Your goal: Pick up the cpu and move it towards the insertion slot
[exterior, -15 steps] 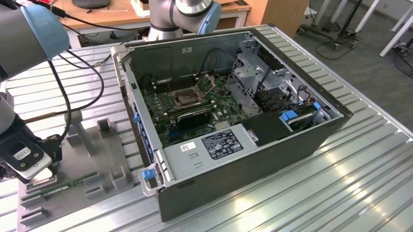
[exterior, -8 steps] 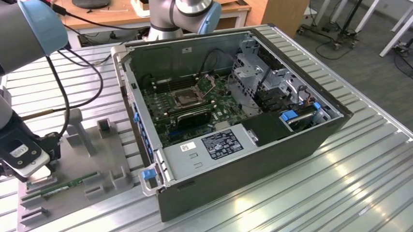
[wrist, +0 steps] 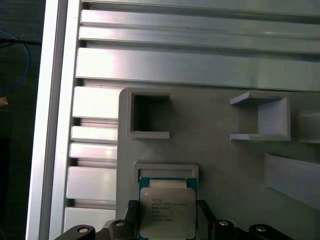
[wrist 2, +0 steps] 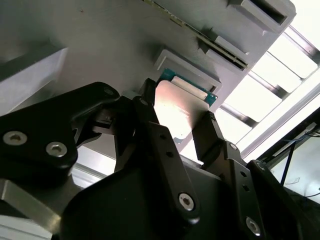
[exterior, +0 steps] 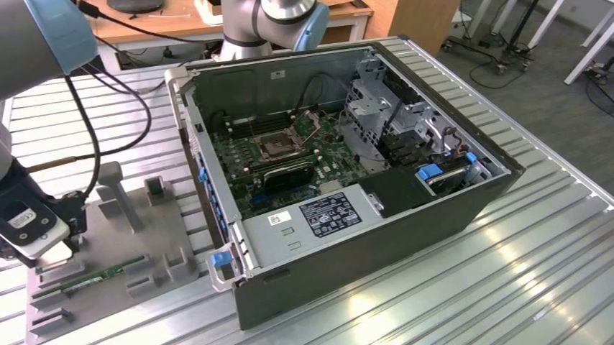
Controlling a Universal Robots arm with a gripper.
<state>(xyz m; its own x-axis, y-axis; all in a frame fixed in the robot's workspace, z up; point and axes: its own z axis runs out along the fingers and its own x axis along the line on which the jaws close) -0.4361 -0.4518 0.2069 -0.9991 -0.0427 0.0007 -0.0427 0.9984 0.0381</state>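
Observation:
In both wrist views the cpu [wrist: 167, 210] [wrist 2: 180, 107], a thin square chip with a silver-grey top and green rim, lies at the mouth of a small grey holder pocket [wrist: 167, 171] on the fixture plate. My gripper [wrist: 167, 217] [wrist 2: 177, 122] straddles it, one black finger [wrist: 131, 216] against each side edge, shut on the chip. In the exterior view the gripper [exterior: 57, 255] hangs low over the plate's left edge. The insertion slot [exterior: 276, 146], a dark square socket in a silver bracket, sits on the motherboard inside the open computer case, far to the exterior view's right of the gripper.
The grey fixture plate [exterior: 125, 237] carries upright blocks [exterior: 111, 188] and a long green memory stick [exterior: 96, 277]. The open case [exterior: 384, 237] has tall walls, a drive cage [exterior: 384, 115] and cables. Black cables [exterior: 91, 122] trail from the arm over the slatted aluminium table [exterior: 537, 287].

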